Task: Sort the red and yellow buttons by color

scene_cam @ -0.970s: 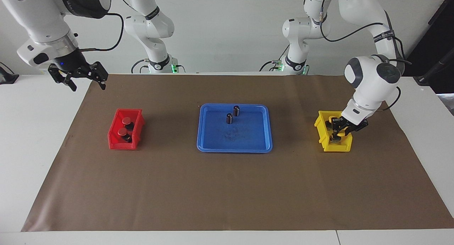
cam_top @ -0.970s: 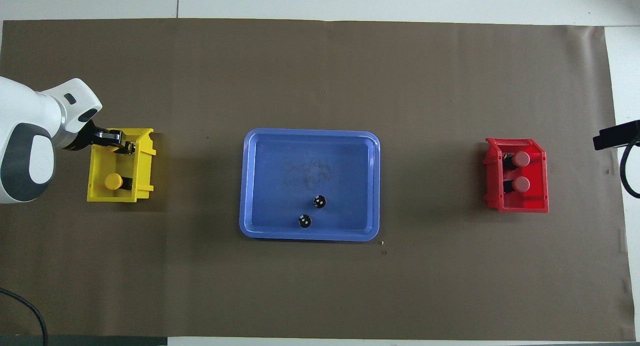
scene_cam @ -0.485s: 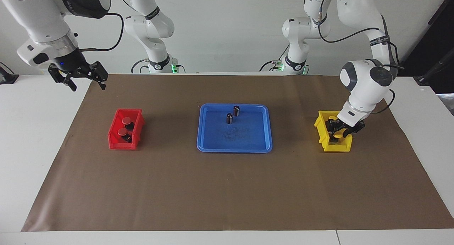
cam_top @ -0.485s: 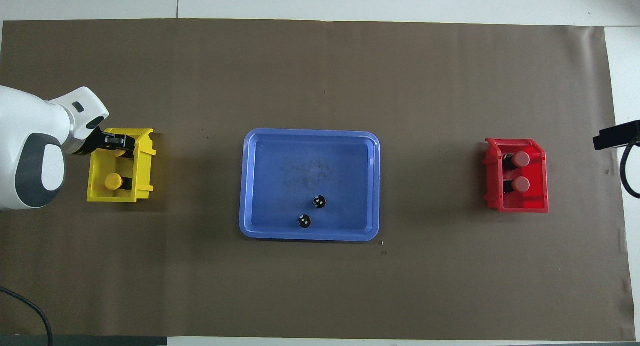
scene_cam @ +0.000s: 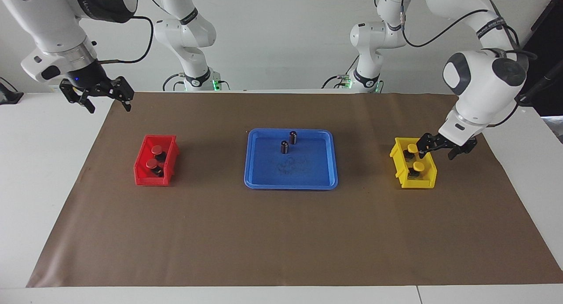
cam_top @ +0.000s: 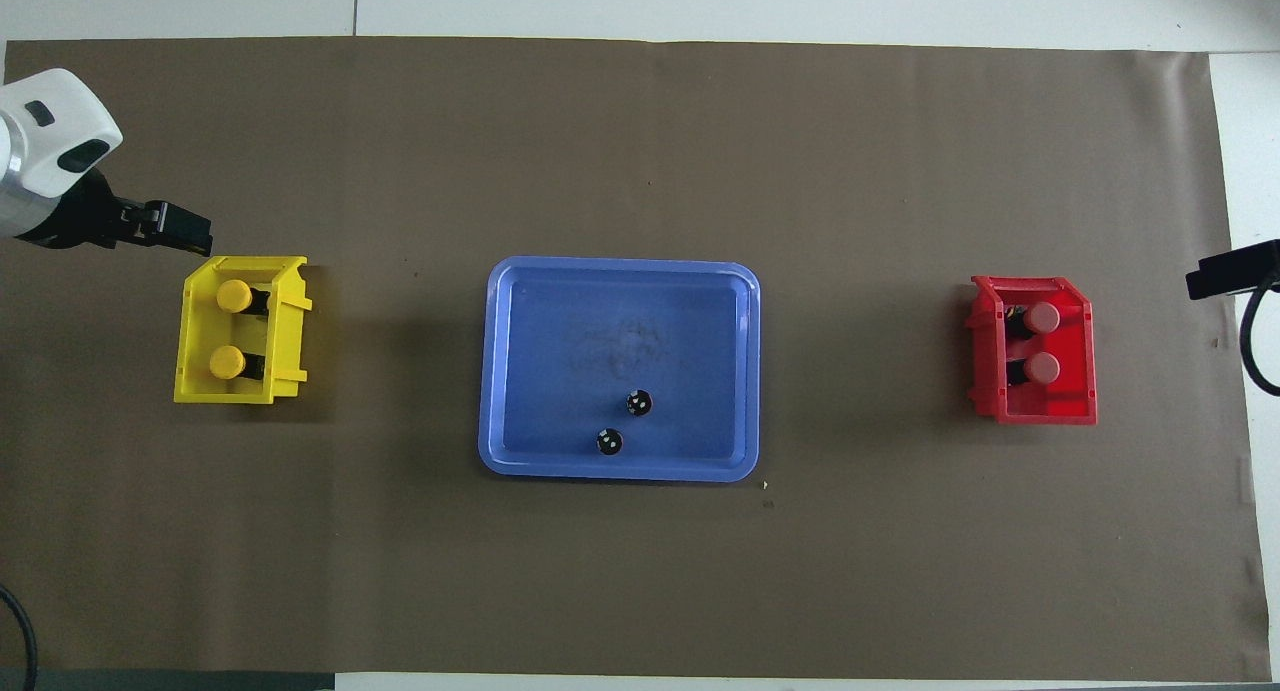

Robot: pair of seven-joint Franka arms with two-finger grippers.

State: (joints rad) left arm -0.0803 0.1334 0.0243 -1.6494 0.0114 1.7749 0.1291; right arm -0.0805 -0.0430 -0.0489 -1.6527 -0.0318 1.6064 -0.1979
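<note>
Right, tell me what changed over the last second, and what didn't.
The left gripper let go of the second yellow button inside the yellow bin, opened its fingers and lifted out; it is now above the bin's edge farther from the robots. Both yellow buttons now sit in that bin. Unchanged: the right gripper waits open, the red buttons lie in the red bin, and two dark cylinders stand in the blue tray.

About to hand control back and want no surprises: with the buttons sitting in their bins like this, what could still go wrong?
1. The left pincer, open, hangs just above the yellow bin; a low sideways retreat might clip its rim and shift it.
2. The two dark cylinders stand upright in the blue tray; a crossing arm could topple them.
3. The right pincer waits open, clear of the red bin; little risk there.
</note>
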